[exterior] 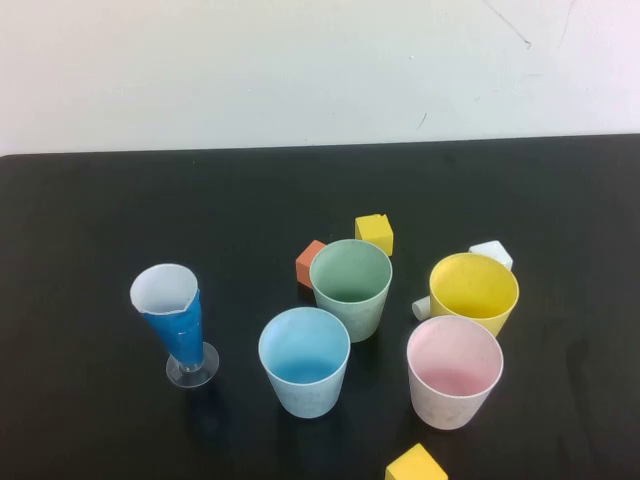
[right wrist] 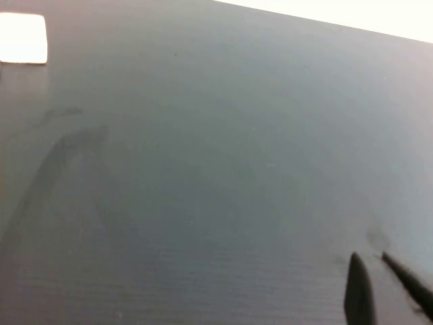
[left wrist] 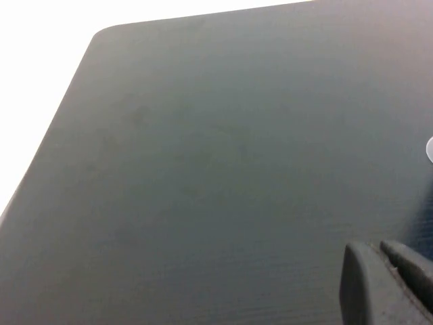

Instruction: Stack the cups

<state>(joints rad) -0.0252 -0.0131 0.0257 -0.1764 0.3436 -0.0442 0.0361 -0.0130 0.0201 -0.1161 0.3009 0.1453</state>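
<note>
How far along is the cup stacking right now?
Nothing is stacked yet: the green cup, blue cup, pink cup and yellow cup all stand separately on the table. Nothing is in hand: the left gripper and right gripper are shut, over bare table. All the stacking is left.

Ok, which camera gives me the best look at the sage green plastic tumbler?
The high view: the sage green plastic tumbler stands upright and whole there, behind the light blue tumbler. Neither wrist view shows it; each shows mostly black table beyond its own shut tool, left tool and right tool, both parked away from the cups.
</note>
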